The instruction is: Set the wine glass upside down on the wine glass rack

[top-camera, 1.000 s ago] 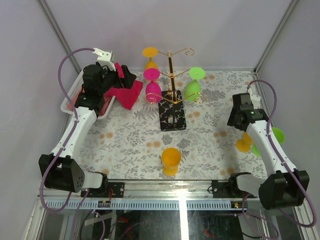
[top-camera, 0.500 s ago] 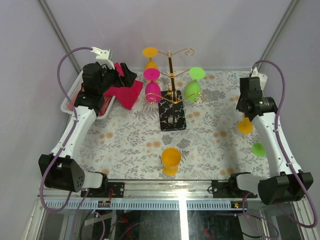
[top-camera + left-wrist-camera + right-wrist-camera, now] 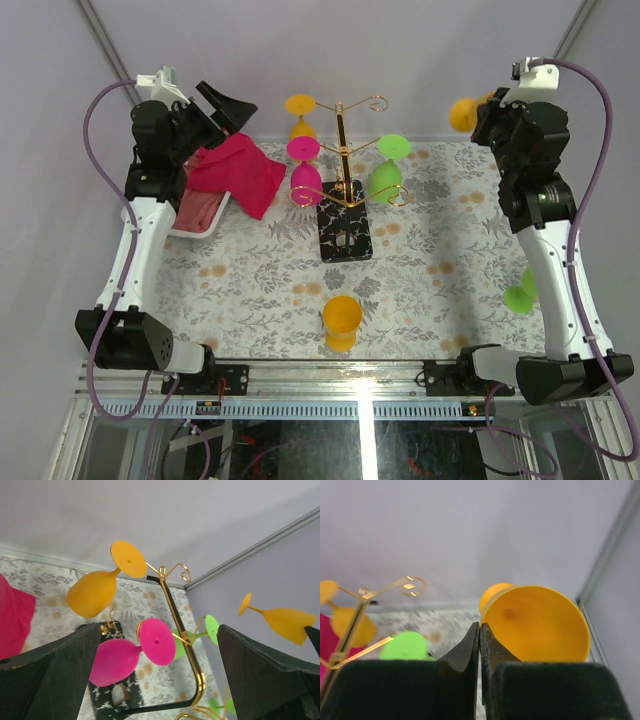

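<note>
My right gripper (image 3: 488,112) is raised high at the back right, shut on the rim of an orange wine glass (image 3: 462,113). In the right wrist view the pads (image 3: 488,645) pinch the wall of the wine glass (image 3: 535,625), whose open mouth faces the camera. The wine glass (image 3: 285,622) lies nearly level, foot toward the wine glass rack (image 3: 343,150). This gold wire rack stands on a black patterned base (image 3: 345,232). My left gripper (image 3: 222,105) is open, lifted at the back left, with nothing between its fingers (image 3: 50,672).
An orange glass (image 3: 300,118), a pink glass (image 3: 306,168) and a green glass (image 3: 388,166) hang on the rack. An orange glass (image 3: 342,322) stands near the front edge, and a green glass (image 3: 520,296) stands at the right. A pink cloth (image 3: 238,172) drapes over a white tray (image 3: 196,224).
My right gripper shut on the orange glass at the table's right side and carried it up toward the back. The left arm rose off the pink cloth, still open.
</note>
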Tool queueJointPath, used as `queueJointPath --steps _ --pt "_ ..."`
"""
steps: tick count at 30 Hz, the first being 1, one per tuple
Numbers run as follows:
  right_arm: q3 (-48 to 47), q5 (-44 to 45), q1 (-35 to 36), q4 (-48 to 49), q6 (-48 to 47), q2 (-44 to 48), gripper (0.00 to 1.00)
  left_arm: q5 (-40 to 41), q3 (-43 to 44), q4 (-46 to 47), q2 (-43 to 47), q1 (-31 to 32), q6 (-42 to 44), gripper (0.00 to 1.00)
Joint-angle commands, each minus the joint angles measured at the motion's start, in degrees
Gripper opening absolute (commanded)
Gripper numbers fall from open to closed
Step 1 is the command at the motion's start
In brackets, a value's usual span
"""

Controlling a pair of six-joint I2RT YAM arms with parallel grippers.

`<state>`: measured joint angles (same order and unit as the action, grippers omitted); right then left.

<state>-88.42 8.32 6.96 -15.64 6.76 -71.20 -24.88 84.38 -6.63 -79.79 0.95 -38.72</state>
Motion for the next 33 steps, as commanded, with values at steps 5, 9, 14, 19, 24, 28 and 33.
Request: queueJointPath --steps 5,9,14,19,24,28,33 --pt "0.08 -7.24 15.14 32.37 -16.03 -4.51 0.0 -5.68 -1.24 13.43 -0.85 -2.15 -22.39 1.0" --pt "0.72 -7.66 19.14 41.09 -17.55 -9.48 0.0 -5.4 -4.65 22.57 -0.71 -2.13 -36.97 1.0" --pt "0.2 -6.55 25.94 50.22 -21.98 -15.75 0.0 -1.36 -3.55 23.26 -0.38 -1.78 -44.77 1.0" --pt "-4.21 -7.25 31.79 52.16 -21.71 -21.88 0.0 2.07 -0.95 20.52 -0.29 -1.81 -46.44 1.0" --pt "-8.59 -7.39 36.67 53.18 -23.69 -26.71 0.0 2.16 -1.46 21.01 -0.87 -1.61 -47.94 1.0" --pt "-9.38 -7.65 37.95 55.51 -23.88 -28.53 0.0 2.95 -4.28 20.73 0.18 -1.24 -48.98 1.0" --pt "-10.05 -8.66 39.43 56.12 -24.89 -29.93 0.0 5.95 -6.53 18.29 1.8 0.02 -48.29 1.0"
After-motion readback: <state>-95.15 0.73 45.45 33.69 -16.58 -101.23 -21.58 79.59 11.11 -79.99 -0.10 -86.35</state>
